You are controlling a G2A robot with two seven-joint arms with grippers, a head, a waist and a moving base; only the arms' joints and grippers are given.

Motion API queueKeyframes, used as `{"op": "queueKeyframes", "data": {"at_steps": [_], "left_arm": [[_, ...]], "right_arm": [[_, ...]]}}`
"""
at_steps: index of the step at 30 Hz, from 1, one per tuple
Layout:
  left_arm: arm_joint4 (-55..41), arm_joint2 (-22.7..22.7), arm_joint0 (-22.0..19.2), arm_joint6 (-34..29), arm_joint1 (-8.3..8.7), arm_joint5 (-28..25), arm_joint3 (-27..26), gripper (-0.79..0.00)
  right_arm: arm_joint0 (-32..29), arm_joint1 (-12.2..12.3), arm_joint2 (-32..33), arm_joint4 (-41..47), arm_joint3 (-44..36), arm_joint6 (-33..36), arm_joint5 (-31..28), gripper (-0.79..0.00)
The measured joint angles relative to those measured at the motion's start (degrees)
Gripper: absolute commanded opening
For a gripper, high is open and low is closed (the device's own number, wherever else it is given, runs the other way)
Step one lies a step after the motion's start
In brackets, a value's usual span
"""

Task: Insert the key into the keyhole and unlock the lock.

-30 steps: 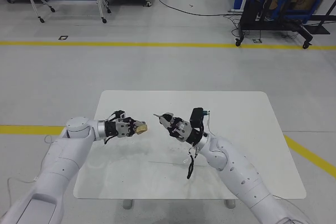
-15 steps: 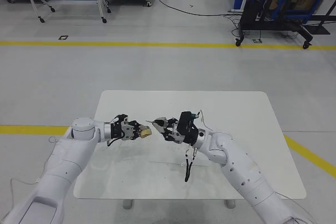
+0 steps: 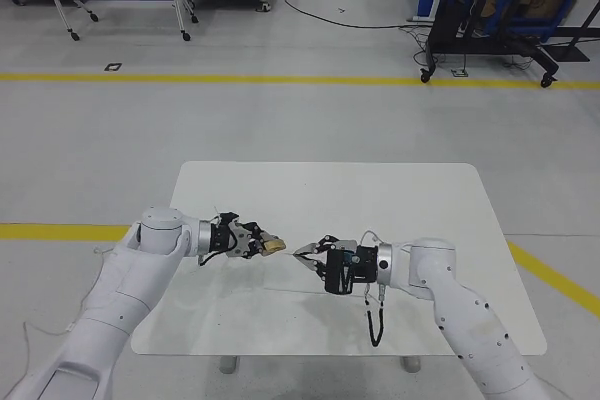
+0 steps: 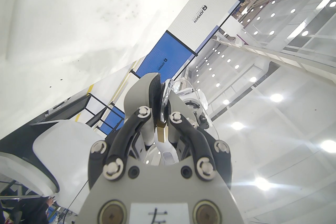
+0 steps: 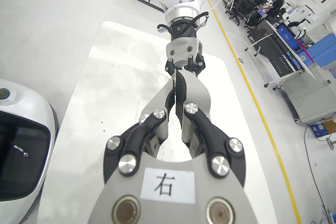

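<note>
We see the white table (image 3: 400, 190) beneath both arms, whose ends face each other above its middle, towards the robot's side. The left gripper (image 3: 250, 241) and the right gripper (image 3: 308, 251) point at one another, tip towards tip. The left gripper's fingers (image 4: 139, 96) are pressed together on the lock (image 3: 271, 244), a small brass padlock. In the left wrist view its silver shackle and brass body show between the pads. The right gripper is clamped narrow on the key (image 5: 173, 76), a thin metal strip seen edge-on between the ribbed pads, with its free end sticking out past the fingertips. From above, the key points towards the lock, and a small gap shows between them. Both are held above the table, touching nothing but the fingers that hold them. We cannot make out the keyhole.
</note>
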Motion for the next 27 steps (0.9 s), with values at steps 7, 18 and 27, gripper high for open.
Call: {"op": "queueKeyframes", "data": {"at_steps": [7, 18, 27], "left_arm": [[0.00, 0.00, 0.00, -0.01, 0.00, 0.00, 0.00, -0.785], [-1.78, 0.54, 1.47, 0.67, -0.20, -2.36, -2.70, -0.785], [-1.86, 1.08, 0.62, -0.26, -0.19, -1.61, -1.71, -0.785]], "right_arm": [[-0.01, 0.00, 0.00, -0.01, -0.01, 0.00, 0.00, -0.785], [-0.79, 0.41, -6.59, -14.63, -10.01, 13.11, 2.41, -0.785], [-3.71, 0.91, -10.01, -23.60, -15.12, 17.20, 7.80, -0.785]]}}
